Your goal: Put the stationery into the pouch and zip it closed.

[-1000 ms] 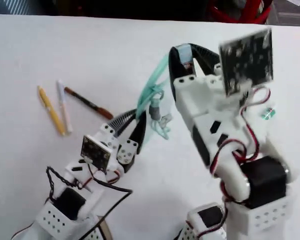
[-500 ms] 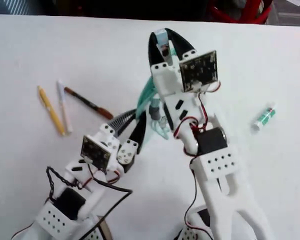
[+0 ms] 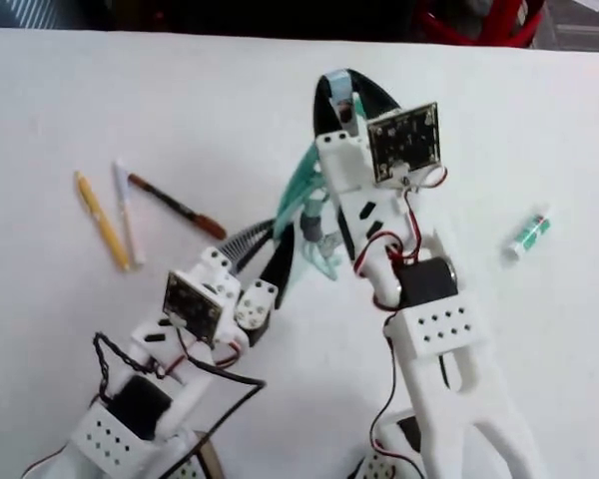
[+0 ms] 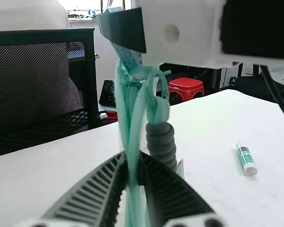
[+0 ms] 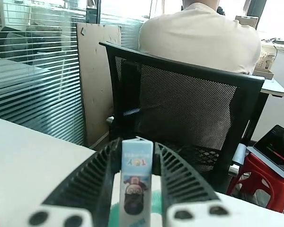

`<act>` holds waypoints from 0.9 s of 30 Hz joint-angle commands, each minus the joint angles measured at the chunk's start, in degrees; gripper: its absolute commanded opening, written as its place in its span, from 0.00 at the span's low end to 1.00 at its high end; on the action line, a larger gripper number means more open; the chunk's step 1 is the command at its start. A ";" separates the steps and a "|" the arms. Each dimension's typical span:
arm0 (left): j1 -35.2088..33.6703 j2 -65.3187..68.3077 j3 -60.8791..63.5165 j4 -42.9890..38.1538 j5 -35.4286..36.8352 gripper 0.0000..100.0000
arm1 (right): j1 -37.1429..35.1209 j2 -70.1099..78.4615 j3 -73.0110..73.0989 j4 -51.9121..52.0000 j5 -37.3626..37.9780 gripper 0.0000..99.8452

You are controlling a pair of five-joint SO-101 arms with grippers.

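Observation:
The see-through teal pouch stands up off the table in the middle, and my left gripper is shut on its lower edge. In the left wrist view the pouch rises between the fingers, beside a grey ribbed pull. My right gripper hovers at the pouch's top, shut on a small white and blue eraser. The right wrist view shows the eraser clamped upright between its fingers. A yellow pen, a white pen and a brown pen lie at the left.
A green and white glue stick lies on the white table at the right, also visible as the glue stick in the left wrist view. A black mesh chair and red stools stand beyond the table's far edge.
The right arm has swung left with the eraser, from right of the pouch to over its top, then settled slightly lower. The left arm holds the pouch still.

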 commanded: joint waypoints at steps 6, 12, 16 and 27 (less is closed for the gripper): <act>-0.84 0.31 0.26 0.26 -0.44 0.02 | 0.48 -5.76 0.44 5.41 0.35 0.07; -1.71 0.22 0.26 0.18 -0.44 0.02 | 0.40 -11.38 0.35 12.97 0.70 0.23; -1.63 0.22 0.26 0.18 -0.44 0.02 | 0.75 -13.49 0.35 15.69 0.79 0.19; -1.63 0.22 0.26 0.35 -0.44 0.02 | 4.18 -14.73 -3.69 17.80 0.44 0.18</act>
